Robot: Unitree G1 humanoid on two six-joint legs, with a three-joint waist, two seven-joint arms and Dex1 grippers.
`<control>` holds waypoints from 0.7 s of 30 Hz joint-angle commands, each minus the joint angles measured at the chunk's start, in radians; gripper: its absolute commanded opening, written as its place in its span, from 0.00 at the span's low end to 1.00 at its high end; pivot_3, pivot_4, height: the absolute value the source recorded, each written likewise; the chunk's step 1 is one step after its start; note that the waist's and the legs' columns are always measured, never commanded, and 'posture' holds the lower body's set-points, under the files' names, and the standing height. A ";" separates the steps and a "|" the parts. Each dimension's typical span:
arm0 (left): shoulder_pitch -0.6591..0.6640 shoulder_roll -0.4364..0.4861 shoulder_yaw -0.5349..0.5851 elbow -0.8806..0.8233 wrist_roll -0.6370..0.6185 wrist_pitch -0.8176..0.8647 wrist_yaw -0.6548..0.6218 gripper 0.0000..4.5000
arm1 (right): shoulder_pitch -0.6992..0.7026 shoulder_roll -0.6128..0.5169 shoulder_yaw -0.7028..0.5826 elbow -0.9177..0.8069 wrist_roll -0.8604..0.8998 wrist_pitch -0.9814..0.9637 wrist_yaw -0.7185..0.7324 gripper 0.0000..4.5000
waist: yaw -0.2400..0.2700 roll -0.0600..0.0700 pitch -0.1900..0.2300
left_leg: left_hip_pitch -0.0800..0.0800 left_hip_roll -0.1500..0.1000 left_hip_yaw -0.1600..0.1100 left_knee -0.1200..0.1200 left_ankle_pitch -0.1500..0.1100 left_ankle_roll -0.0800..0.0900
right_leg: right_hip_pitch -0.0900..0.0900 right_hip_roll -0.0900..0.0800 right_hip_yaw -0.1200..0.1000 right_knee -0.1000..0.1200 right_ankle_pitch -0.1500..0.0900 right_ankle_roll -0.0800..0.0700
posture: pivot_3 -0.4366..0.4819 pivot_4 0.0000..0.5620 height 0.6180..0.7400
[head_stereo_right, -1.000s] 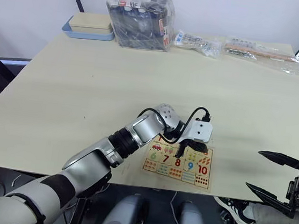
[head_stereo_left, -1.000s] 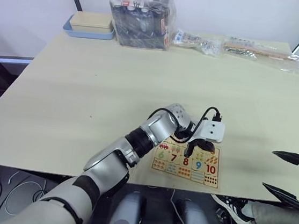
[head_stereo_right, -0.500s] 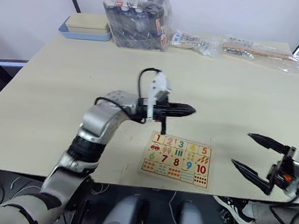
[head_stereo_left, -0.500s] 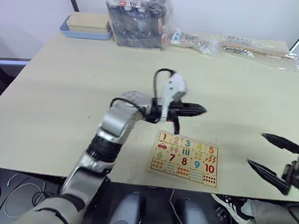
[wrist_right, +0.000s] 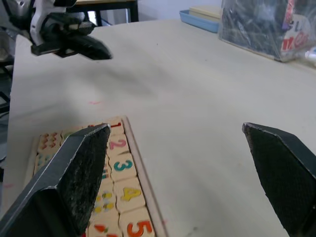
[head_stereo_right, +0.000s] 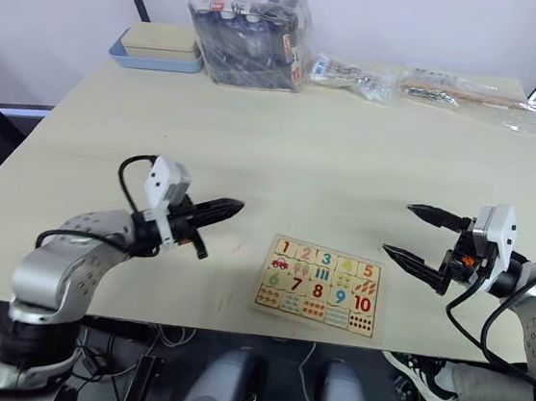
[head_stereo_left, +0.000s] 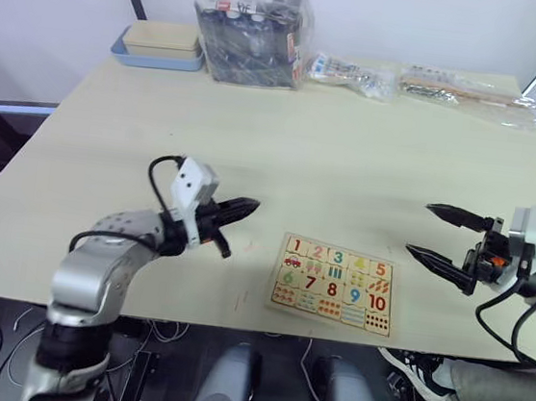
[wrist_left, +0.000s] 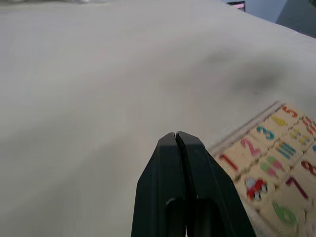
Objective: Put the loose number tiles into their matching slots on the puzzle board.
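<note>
With tiles 1–5 apparently seated in the board [head_stereo_left: 334,285], both grippers flank it empty: left gripper [head_stereo_left: 244,205] pinched together, right gripper [head_stereo_left: 436,234] spread apart.

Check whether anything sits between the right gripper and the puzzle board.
Nothing visible does. Only bare table lies between the open right gripper and the puzzle board. The shut left gripper is off on the board's other side.
</note>
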 commanded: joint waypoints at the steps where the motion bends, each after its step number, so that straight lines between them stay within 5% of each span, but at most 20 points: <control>1: 0.058 0.039 0.077 -0.053 -0.076 -0.013 -0.026 0.01 | -0.009 -0.012 -0.009 0.029 0.001 -0.032 0.052 1.00 | 0.003 0.000 0.000 | 0.000 0.000 -0.001 0.000 0.000 0.000 | 0.000 0.000 -0.001 0.000 0.000 0.000 | 0.48 0.27 1.00; 3: 0.095 0.055 0.089 -0.059 -0.092 -0.030 -0.030 0.01 | -0.013 -0.013 -0.014 0.045 0.001 -0.040 0.067 1.00 | 0.000 0.000 0.000 | 0.000 0.000 0.000 0.000 0.000 0.000 | 0.000 -0.001 -0.001 0.000 0.000 0.000 | 0.48 0.27 1.00; 6: 0.222 0.048 0.183 -0.059 -0.131 -0.103 -0.061 0.20 | 0.014 -0.041 -0.041 0.097 -0.011 -0.074 0.123 1.00 | -0.006 0.000 0.000 | 0.000 0.000 0.000 0.000 0.000 0.000 | 0.000 -0.005 0.000 0.000 0.000 0.000 | 0.48 0.27 1.00; 13: 0.458 0.042 0.281 -0.091 -0.177 -0.172 -0.069 0.99 | 0.148 -0.098 -0.155 0.161 -0.001 -0.113 0.197 1.00 | 0.001 0.000 0.000 | 0.000 0.000 -0.001 -0.002 0.000 0.000 | 0.000 -0.011 -0.001 0.000 -0.002 -0.004 | 0.48 0.27 1.00; 21: 0.583 0.025 0.322 -0.078 -0.182 -0.225 -0.039 0.99 | 0.230 -0.110 -0.236 0.246 -0.021 -0.167 0.232 1.00 | -0.003 0.001 -0.001 | 0.001 0.000 0.000 -0.002 0.000 0.000 | 0.000 -0.015 -0.005 -0.001 -0.002 -0.004 | 0.48 0.27 1.00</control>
